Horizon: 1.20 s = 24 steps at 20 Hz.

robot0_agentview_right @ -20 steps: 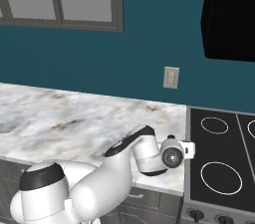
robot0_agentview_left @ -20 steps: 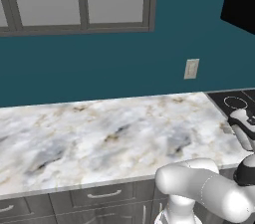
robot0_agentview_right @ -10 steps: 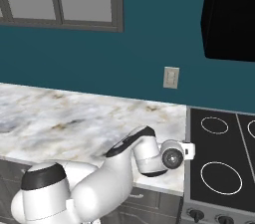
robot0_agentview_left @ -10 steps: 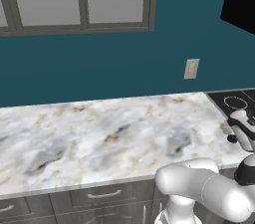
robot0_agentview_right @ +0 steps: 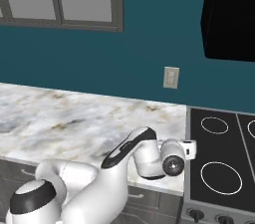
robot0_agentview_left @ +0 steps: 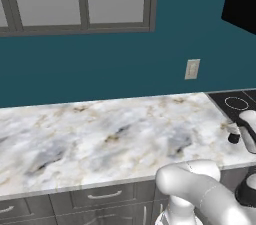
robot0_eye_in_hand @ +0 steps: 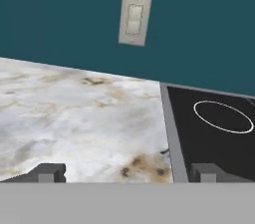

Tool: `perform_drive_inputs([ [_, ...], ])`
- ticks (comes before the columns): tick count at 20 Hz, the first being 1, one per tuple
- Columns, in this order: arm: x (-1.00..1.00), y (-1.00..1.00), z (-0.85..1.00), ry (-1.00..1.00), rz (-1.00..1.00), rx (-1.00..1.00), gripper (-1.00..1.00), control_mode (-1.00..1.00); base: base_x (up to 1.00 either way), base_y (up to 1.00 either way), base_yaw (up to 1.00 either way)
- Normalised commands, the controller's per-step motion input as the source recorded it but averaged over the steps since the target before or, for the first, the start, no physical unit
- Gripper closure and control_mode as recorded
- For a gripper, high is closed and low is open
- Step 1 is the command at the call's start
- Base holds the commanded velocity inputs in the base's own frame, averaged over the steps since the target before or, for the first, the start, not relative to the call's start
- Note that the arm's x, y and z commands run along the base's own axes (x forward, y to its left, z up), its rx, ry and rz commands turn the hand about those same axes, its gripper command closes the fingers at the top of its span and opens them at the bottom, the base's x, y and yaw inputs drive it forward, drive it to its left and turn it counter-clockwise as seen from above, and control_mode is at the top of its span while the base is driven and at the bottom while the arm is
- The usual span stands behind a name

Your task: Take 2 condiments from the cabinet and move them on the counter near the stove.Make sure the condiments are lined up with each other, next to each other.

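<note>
- Gripper (robot0_eye_in_hand: 128, 172): hanging low over the bench (robot0_agentview_left: 100, 139), at the bench end that meets the stove (robot0_agentview_right: 219, 168). It is looking level across the marble towards the wall outlet (robot0_eye_in_hand: 134, 19) behind the stove's left edge.
- Fingers (robot0_eye_in_hand: 47, 172) are standing spread wide, one over the marble and one over the black glass. Nothing is sitting between them, so the gripper is holding nothing.
- Arm: reaching from the base along the bench front, with the wrist lying just left of the stove's near burner ring.
- Condiments: a small dark shape (robot0_agentview_left: 233, 138) is sitting on the bench just left of the stove, touching or nearly touching the white hand. It may be the squat black shaker or only a finger tip; too small to tell.
- Axis: if it is the shaker, it is standing upright, long axis vertical and narrower top up. I am not vouching for more.
- The tan mill: I am finding no trace of it on the marble left of the stove.
- Step, as judged: the set-down end of a carry, with the jaws apart at the drop spot beside the stove.
- Next move is calling for a straight lift clear without nudging anything. Then comes a trip to the cabinet for the remaining condiment. That one needs setting down upright beside the first, the two lined up left of the stove.
</note>
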Motion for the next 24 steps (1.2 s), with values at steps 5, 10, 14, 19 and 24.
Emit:
perform_drive_inputs([
  [5,-0.36,0.01,0.74,0.39,0.00,-0.09,-1.00,-1.00,0.00,0.00,0.00],
  [10,-0.05,0.47,0.75,0.52,0.01,-0.03,-1.00,-1.00,0.00,0.00,0.00],
  [14,0.00,0.92,0.55,0.17,0.08,0.00,-1.00,-1.00,0.00,0.00,0.00],
  [19,0.00,1.00,0.22,0.01,0.13,0.00,-1.00,-1.00,0.00,0.00,0.00],
  [24,0.00,0.96,0.24,-0.01,0.06,0.00,-1.00,-1.00,0.00,0.00,0.00],
])
